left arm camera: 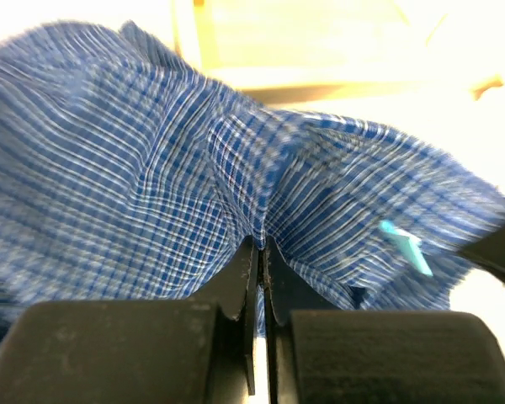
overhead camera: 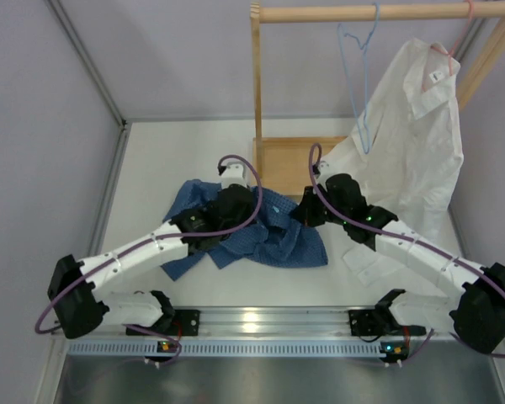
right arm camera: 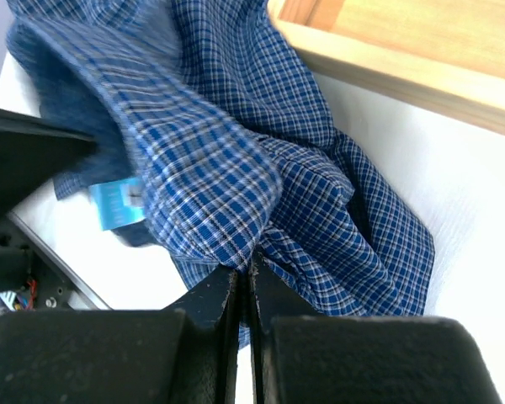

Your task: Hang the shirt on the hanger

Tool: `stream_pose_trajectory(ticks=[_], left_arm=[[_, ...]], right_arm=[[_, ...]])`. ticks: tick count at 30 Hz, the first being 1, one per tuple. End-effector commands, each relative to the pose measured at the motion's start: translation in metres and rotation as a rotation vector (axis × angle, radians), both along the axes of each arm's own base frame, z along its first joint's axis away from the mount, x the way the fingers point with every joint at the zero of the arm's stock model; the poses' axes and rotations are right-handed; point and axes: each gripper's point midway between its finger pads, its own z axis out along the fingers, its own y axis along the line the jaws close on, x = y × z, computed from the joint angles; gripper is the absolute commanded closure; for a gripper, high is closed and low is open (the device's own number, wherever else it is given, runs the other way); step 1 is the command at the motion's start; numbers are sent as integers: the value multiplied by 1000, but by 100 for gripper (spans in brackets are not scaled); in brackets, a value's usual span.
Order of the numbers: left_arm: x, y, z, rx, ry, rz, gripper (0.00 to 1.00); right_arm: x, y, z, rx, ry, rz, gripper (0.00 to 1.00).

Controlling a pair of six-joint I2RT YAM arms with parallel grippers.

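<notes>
At the middle of the worktop (overhead camera: 168, 160), left claw (left arm camera: 259, 246): clenched on a fold of the shirt (overhead camera: 282, 244).
Right claw (right arm camera: 246, 273): clenched on the shirt's right side.
Shirt: crumpled on the worktop between both arms.
Hanger (overhead camera: 361, 93): on the wooden rail (overhead camera: 362, 13), far right, beside the white shirt (overhead camera: 412, 126).

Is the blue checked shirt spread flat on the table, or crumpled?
Crumpled. The shirt lies bunched in a heap on the table, with deep folds showing in both wrist views.
</notes>
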Motion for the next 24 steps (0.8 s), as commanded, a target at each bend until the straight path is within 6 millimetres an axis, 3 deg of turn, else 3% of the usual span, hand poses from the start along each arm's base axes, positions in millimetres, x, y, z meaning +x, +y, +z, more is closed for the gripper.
stream_pose_trajectory(ticks=[1,2,3,5,6,11,15,20,24], left_arm=[[-4,17,72,-34,-120,-10,100],[-8,22,78,-17,-122,-24,100],[-13,24,103,-60,-155,-47,100],[-21,29,119,-58,-173,-83,100],[-24,30,136,-85,-195,-93,100],[-29,37,137,-80,-174,-80,100],[-23,49,134,-90,-178,16,100],[-24,81,150,-135,-225,160,100],[-28,109,162,-162,-270,259,100]], right_arm=[[2,15,18,30,-59,56,100],[4,17,26,34,-75,59,98],[1,17,31,35,-80,65,83],[0,18,41,50,-104,78,53],[-2,20,49,71,-119,95,45],[-20,31,44,123,-101,173,45],[-42,35,17,85,-88,267,46],[-60,14,0,26,-140,308,41],[-60,-11,-3,-53,-207,254,24]])
